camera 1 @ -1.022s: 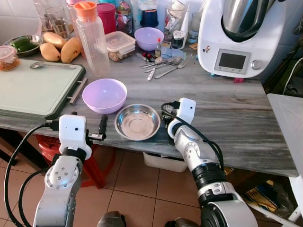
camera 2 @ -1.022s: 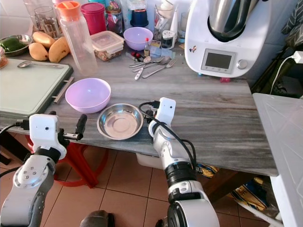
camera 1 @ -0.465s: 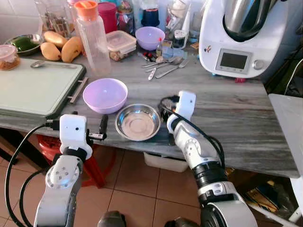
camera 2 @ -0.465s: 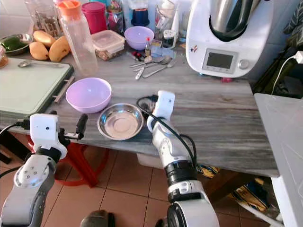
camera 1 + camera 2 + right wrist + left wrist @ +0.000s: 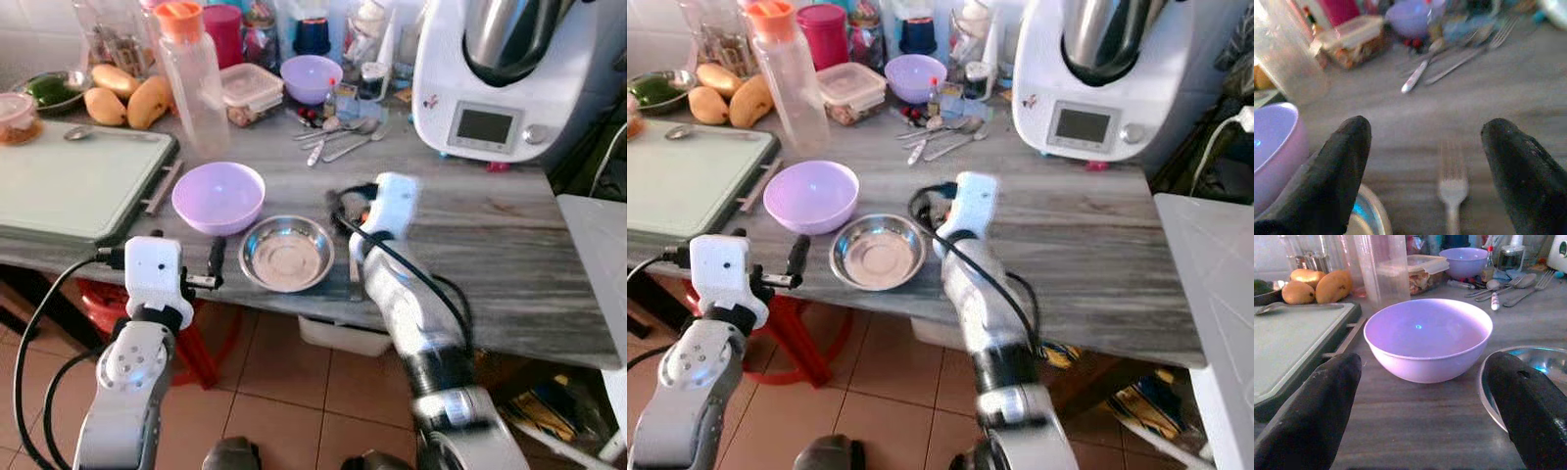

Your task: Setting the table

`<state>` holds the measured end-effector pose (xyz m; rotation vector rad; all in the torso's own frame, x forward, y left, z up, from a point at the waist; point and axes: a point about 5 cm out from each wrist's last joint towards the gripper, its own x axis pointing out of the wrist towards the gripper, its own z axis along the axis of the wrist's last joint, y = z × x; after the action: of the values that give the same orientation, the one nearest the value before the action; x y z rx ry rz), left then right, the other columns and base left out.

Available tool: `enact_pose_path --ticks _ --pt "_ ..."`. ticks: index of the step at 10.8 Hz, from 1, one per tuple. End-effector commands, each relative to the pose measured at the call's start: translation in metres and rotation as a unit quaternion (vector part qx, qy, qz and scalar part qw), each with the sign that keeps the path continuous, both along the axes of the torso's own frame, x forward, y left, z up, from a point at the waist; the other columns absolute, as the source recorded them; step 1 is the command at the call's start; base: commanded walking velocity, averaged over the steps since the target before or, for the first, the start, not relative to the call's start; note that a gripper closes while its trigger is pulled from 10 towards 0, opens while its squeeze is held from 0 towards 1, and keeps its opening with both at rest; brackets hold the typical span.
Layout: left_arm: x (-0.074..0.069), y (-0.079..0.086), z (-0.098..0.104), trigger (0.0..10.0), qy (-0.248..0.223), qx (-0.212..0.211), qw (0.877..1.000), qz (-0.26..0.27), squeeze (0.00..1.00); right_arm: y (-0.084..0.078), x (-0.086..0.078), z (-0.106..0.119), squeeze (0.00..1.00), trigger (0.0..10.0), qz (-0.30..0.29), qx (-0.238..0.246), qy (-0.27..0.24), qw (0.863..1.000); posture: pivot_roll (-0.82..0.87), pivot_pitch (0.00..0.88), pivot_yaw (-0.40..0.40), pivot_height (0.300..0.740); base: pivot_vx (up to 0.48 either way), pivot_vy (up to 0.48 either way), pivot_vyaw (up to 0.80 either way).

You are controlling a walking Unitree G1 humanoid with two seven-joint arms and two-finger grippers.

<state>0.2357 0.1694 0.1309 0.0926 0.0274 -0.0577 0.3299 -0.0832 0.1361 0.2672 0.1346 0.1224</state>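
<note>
On a cluttered grey surface [image 5: 490, 235], a fork [image 5: 1452, 196] lies just beside the steel bowl [image 5: 286, 253]. The right gripper [image 5: 1425, 161] hovers over it, jaws wide open; it should keep rising, leaving the fork in place. The left gripper [image 5: 1425, 401], also open, faces the purple bowl [image 5: 1427, 338].

Open grey counter to the right, crowded back edge and left

The widest free room is the bare stretch of counter [image 5: 490, 235] right of the steel bowl [image 5: 286, 254], running to the front edge below the white kitchen machine [image 5: 500, 78]. The purple bowl [image 5: 217, 196] and steel bowl sit just beside each other near the front, with the green board [image 5: 69, 181] closing off the left. A fork [image 5: 1452, 188] lies on the counter just right of the steel bowl; behind it, loose cutlery [image 5: 338, 137], a clear bottle [image 5: 193, 83] and jars wall off the back
</note>
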Motion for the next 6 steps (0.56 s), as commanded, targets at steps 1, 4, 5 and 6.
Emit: enact_pose_path --ticks 1,4,5,6 --pt "0.001 -0.001 -0.001 10.0 0.001 -0.001 1.000 0.001 0.00 -0.017 -0.003 0.008 1.00 10.0 -0.036 -0.029 -0.028 0.999 0.10 0.000 -0.030 0.740 0.000 0.000 0.00" --pt "0.002 -0.001 0.000 10.0 -0.001 -0.007 1.000 -0.001 0.00 -0.079 -0.026 -0.007 1.00 10.0 -0.134 -0.123 0.004 0.983 0.08 0.000 -0.024 0.740 0.000 0.000 0.00" --pt "0.001 -0.004 -0.001 10.0 0.001 -0.006 1.000 -0.008 0.00 -0.088 -0.031 -0.016 1.00 10.0 -0.145 -0.125 0.027 0.981 0.08 0.000 -0.021 0.740 0.000 0.000 0.00" --pt "0.000 -0.004 0.000 10.0 0.000 -0.006 1.000 -0.011 0.00 -0.091 -0.035 -0.022 1.00 10.0 -0.145 -0.124 0.040 0.981 0.08 0.001 -0.016 0.740 0.000 0.000 0.00"
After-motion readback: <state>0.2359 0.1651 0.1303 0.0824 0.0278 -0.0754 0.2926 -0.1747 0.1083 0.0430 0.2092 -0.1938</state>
